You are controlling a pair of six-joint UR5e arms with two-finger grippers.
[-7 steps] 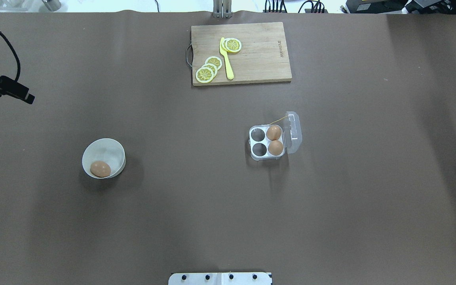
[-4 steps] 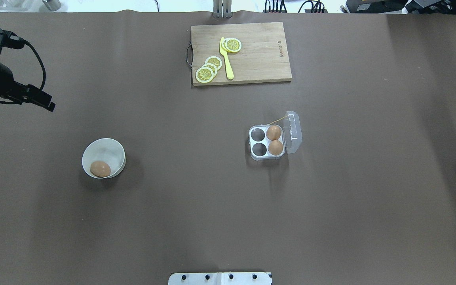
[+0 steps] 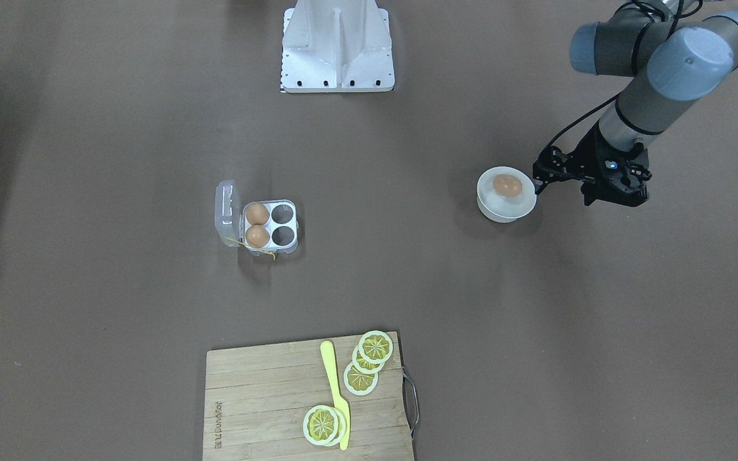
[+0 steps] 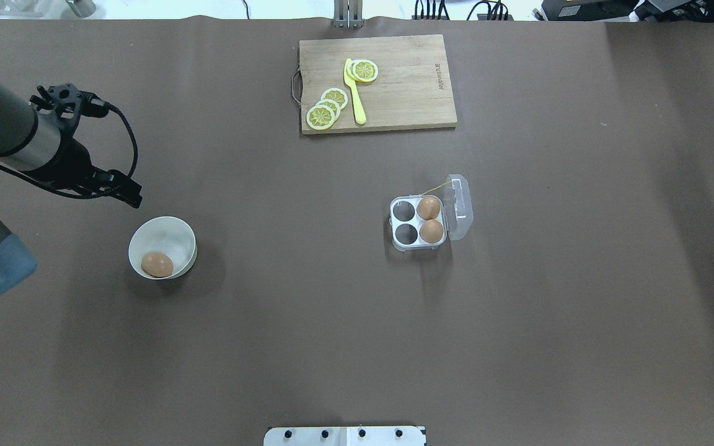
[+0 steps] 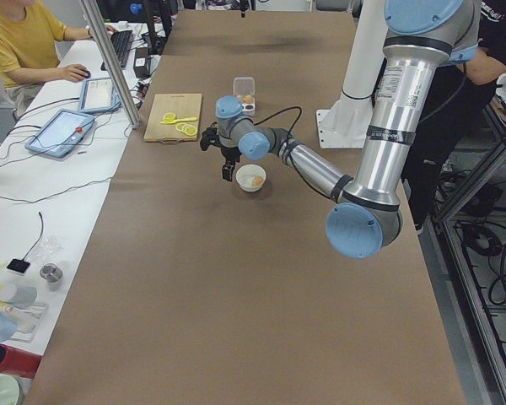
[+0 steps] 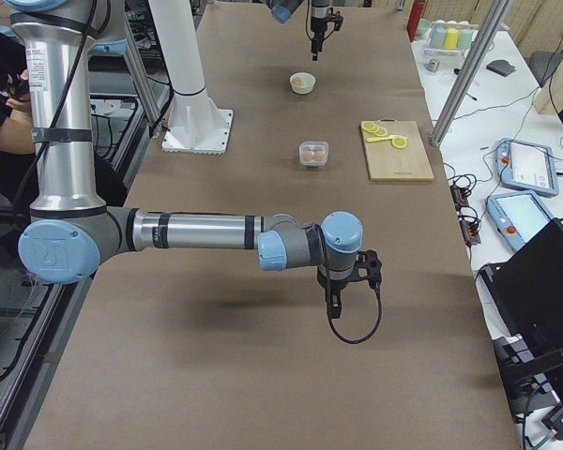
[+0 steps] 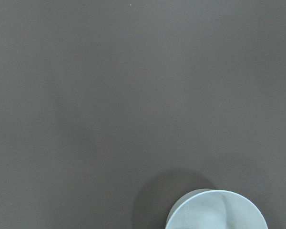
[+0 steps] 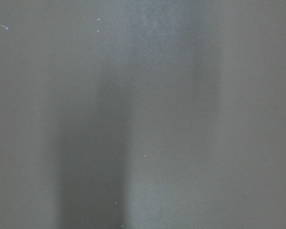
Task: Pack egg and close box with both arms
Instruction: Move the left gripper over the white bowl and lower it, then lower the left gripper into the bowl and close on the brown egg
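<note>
One tan egg (image 4: 157,264) lies in a round white bowl (image 4: 177,226) at the table's left. It also shows in the front-facing view (image 3: 507,185). The clear carton (image 4: 398,245) stands right of centre with its lid (image 4: 460,208) open. It holds two eggs (image 4: 429,207) in the cells beside the lid; the other two cells are empty. My left gripper (image 4: 131,197) hangs just beyond the bowl's far-left rim, apart from it; I cannot tell if it is open. Its wrist view shows only the bowl's rim (image 7: 217,212). My right gripper (image 6: 330,302) shows only in the two side views, far from the carton; I cannot tell its state.
A wooden cutting board (image 4: 406,93) with lemon slices (image 4: 326,110) and a yellow knife (image 4: 354,93) lies at the far middle. The white robot base (image 4: 344,436) sits at the near edge. People sit at side desks (image 5: 21,51).
My left arm has come in from the table's left edge, moving right and nearer, and its gripper now hangs beside the bowl. The bowl, eggs and carton have not moved.
</note>
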